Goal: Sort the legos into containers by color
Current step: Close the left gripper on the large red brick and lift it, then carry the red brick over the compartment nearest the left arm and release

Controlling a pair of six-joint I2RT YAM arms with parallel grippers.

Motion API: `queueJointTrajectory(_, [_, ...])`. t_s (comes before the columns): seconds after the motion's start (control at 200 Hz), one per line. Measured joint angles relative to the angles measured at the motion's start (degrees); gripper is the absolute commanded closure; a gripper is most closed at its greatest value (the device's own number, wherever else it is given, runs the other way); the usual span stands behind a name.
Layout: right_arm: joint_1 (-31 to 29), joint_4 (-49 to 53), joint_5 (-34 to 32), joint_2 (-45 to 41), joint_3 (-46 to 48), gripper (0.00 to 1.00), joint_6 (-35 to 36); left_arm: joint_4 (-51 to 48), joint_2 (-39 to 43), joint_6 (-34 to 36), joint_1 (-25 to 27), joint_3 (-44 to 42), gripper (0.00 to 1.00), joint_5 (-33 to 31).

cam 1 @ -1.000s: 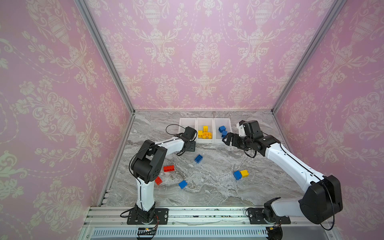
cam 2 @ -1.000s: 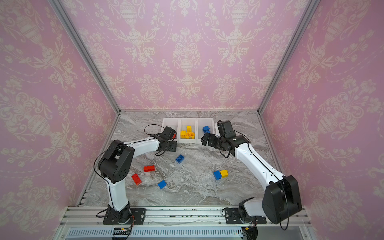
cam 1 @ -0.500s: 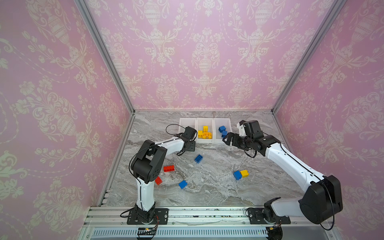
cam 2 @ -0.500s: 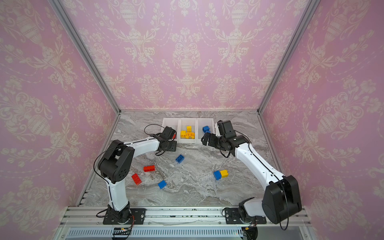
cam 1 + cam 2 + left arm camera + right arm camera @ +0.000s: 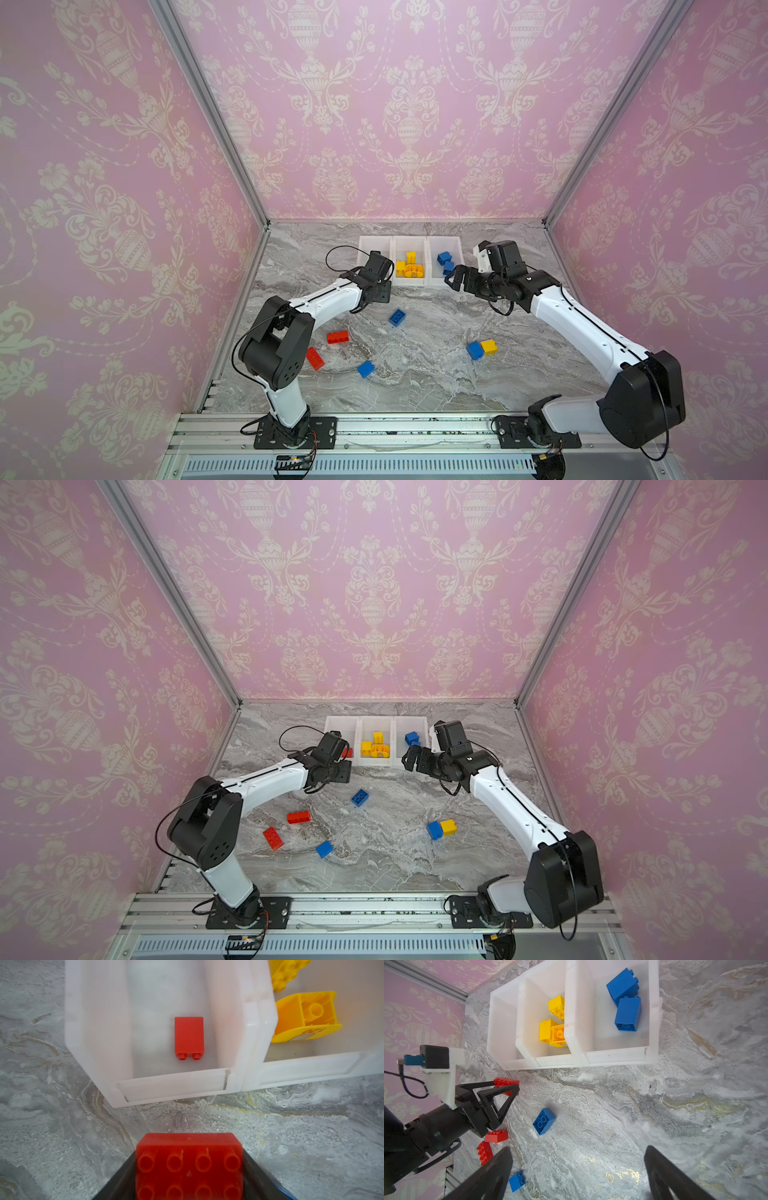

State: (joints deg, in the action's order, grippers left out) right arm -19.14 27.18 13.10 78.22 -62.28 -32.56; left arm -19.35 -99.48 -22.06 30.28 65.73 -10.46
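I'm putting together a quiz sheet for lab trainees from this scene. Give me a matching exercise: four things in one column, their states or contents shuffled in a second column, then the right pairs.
Column 1
1. left claw
2. right claw
3. middle container
4. loose yellow brick

Column 2
A. open, holding nothing
B. lies right beside a blue brick
C. shut on a red brick
D. holds yellow bricks

Pairs: 1-C, 2-A, 3-D, 4-B
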Motion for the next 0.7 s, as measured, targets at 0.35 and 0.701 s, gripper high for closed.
queueJointTrajectory(0.35, [0.0,-0.4,0.6,-0.2,0.0,0.0,0.0,-0.2,-2.4,4.7,-1.0,12.5,0.47,-2.1])
queueJointTrajectory(0.701, [0.0,-0.4,0.6,-2.9,0.0,0.0,0.0,-0.1,-14.9,6.2,-5.8,21.3,0.47,-0.8])
